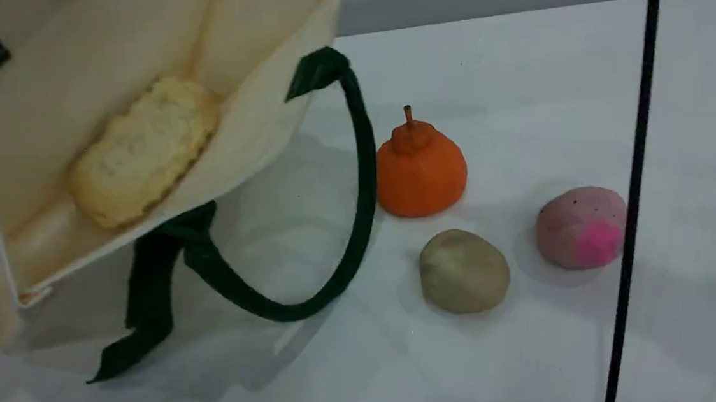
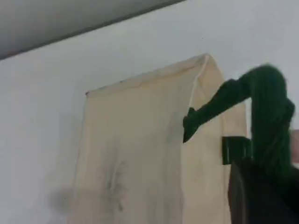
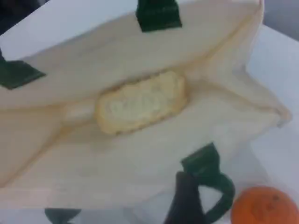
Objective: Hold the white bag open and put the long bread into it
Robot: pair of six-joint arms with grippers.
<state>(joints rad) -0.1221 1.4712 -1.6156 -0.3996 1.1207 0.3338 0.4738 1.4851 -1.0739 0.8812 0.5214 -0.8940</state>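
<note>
The white bag (image 1: pixel 66 64) hangs tilted above the table's left side with its mouth wide open. The long bread (image 1: pixel 143 151), pale golden with ridges, lies inside on the bag's lower wall. In the right wrist view the long bread (image 3: pixel 140 102) rests in the open white bag (image 3: pixel 140 158), and my right gripper (image 3: pixel 187 205) hovers open above the near rim, holding nothing. My left gripper (image 2: pixel 261 196) is shut on a dark green handle (image 2: pixel 268 116), and the white bag (image 2: pixel 131 149) hangs from that strap. The other handle (image 1: pixel 361 162) loops down to the table. Neither gripper shows in the scene view.
An orange fruit with a stem (image 1: pixel 419 170) stands right of the bag, also seen as the orange fruit (image 3: pixel 264 207). A beige lump (image 1: pixel 464 270) and a pink lump (image 1: pixel 582 227) lie in front. A black cable (image 1: pixel 637 172) crosses the right side.
</note>
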